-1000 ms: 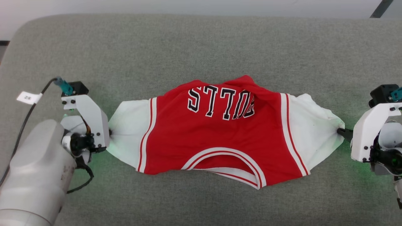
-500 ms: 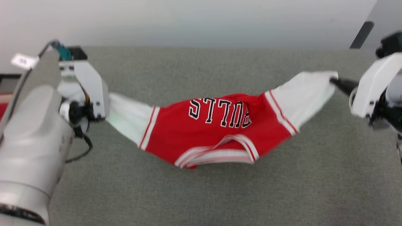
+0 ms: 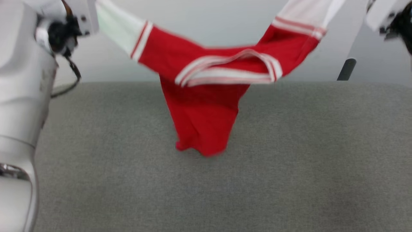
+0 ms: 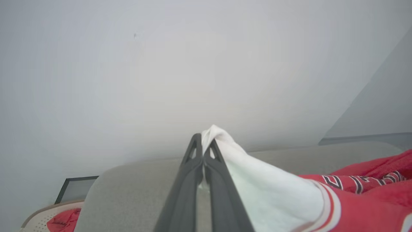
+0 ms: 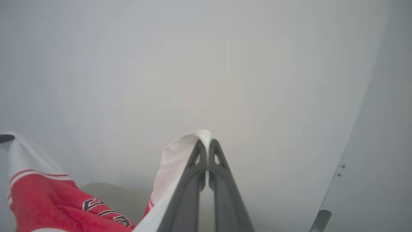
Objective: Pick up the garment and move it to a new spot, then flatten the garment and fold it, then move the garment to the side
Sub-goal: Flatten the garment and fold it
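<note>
Red jersey garment [image 3: 199, 125] hangs in mid-air, strung btwn both arms over grey padded surface [image 3: 305, 167]. Each white sleeve runs up & out toward a top corner of head view. Red body sags in the middle into a narrow bunch, lowest tip at or just above the surface; can't tell if touching, pic blurred. Striped neck trim [image 3: 225, 69] faces the camera, drooping open across the sag. Left gripper [image 4: 203, 141]: fingers pressed together, pinching edge of one white sleeve, cloth poking past the tips & draping off to the right of left wrist view, w/ red-white stripe trim & black lettering lower down. Right gripper [image 5: 206, 145]: same, fingers clamped tight on the other white sleeve, fabric folded over the tips & falling away to left of that view; far sleeve & red body w/ lettering at lower left. Pale left forearm [image 3: 19, 96] runs down left edge of head view, black cable [image 3: 72, 72] looping off it. Beige basket [image 4: 35, 219] w/ red cloth [image 4: 62, 222] sits beyond the surface's end, low-left in left wrist view. Plain pale wall [image 3: 209, 29] behind.
</note>
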